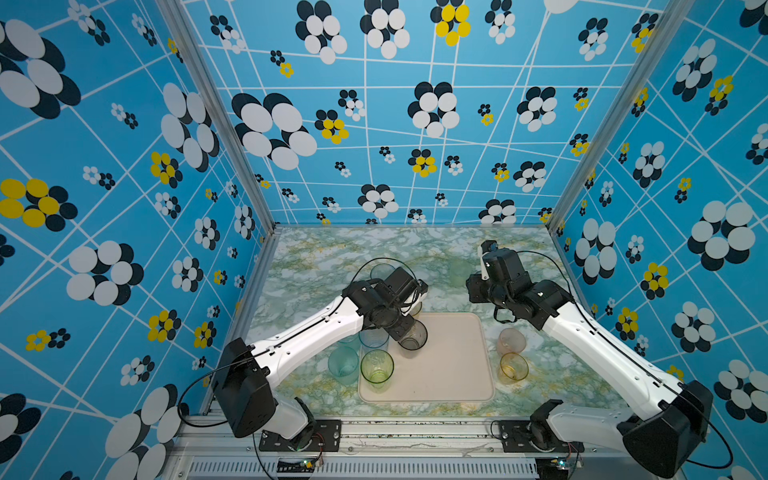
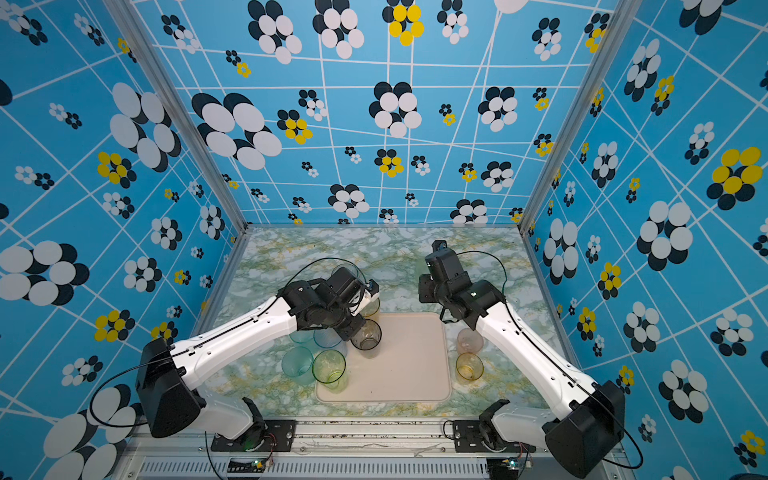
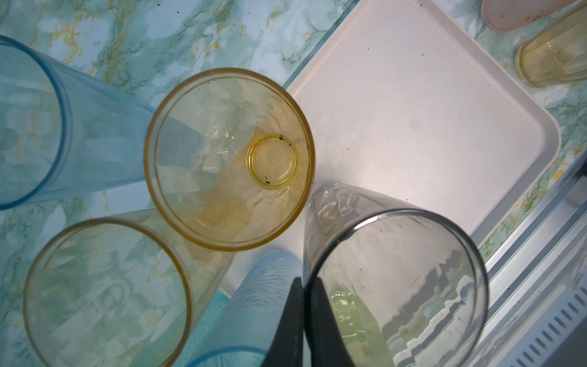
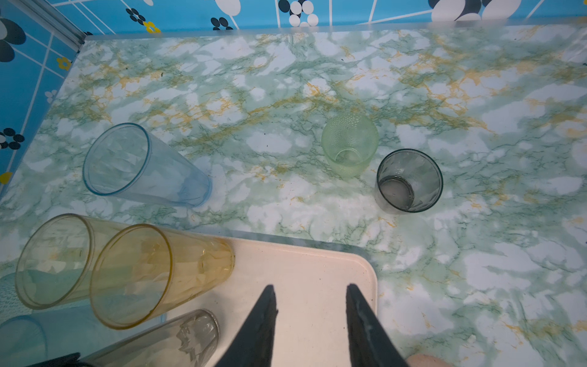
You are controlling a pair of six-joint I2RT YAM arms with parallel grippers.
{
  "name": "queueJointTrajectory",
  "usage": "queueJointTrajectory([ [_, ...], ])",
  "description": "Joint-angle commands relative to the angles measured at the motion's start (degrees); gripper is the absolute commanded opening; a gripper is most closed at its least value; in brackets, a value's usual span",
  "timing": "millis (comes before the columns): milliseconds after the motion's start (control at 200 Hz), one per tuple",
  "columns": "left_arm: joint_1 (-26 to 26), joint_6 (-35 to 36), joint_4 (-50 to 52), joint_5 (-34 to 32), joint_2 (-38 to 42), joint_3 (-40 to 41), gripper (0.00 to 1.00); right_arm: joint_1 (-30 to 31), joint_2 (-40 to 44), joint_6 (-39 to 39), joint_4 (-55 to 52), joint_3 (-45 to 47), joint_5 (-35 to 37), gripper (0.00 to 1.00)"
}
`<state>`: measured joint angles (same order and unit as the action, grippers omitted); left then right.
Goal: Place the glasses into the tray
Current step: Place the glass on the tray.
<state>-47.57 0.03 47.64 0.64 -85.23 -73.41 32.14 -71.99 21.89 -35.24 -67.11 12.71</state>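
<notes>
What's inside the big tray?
A yellow-green glass and a smoky grey glass, rim pinched by the left gripper. The arm hides the tray's far-left corner from above.

Glossy translucent glasses (image 3: 228,159), matt speckled tray (image 3: 413,120)

Walls (image 1: 374,124): bright blue, white crossing lines, flowers of black, white and yellow ovals. Table (image 1: 332,257): marbled pale green and white, gold veining. Tray (image 1: 449,374): plain cream-pink. Left side: tall grey glass (image 1: 413,338), yellow-green glass (image 1: 377,368), teal glass (image 1: 343,365), blue glass (image 1: 374,338). Right side: pink glass (image 1: 512,340), amber glass (image 1: 514,368). Far: pale green glass (image 4: 349,144), dimpled; short dark grey glass (image 4: 409,181). Arms (image 1: 316,328): white, black joints.
</notes>
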Motion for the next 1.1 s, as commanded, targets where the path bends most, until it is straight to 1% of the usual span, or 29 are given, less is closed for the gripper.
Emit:
queueJointTrajectory([
  [0, 0.4, -0.3, 0.3, -0.3, -0.3, 0.0, 0.00, -0.3, -0.9, 0.0, 1.2, -0.5, -1.4, 0.39],
  [295, 0.5, -0.1, 1.9, -1.1, -2.0, -0.8, 0.00, -0.3, -2.3, -0.2, 1.3, -0.6, -2.0, 0.39],
  [850, 1.4, 0.0, 2.0, -2.6, -1.9, -0.3, 0.00, -0.3, -3.2, -0.2, 1.3, -1.0, -2.8, 0.39],
  [925, 1.3, 0.1, 2.2, -2.5, -1.9, -0.3, 0.05, -0.3, -3.3, -0.2, 1.3, -1.0, -2.9, 0.39],
  [1095, 1.3, 0.1, 2.9, -2.7, -1.9, -0.3, 0.12, -0.2, -3.4, -0.2, 1.4, -1.3, -3.3, 0.39],
])
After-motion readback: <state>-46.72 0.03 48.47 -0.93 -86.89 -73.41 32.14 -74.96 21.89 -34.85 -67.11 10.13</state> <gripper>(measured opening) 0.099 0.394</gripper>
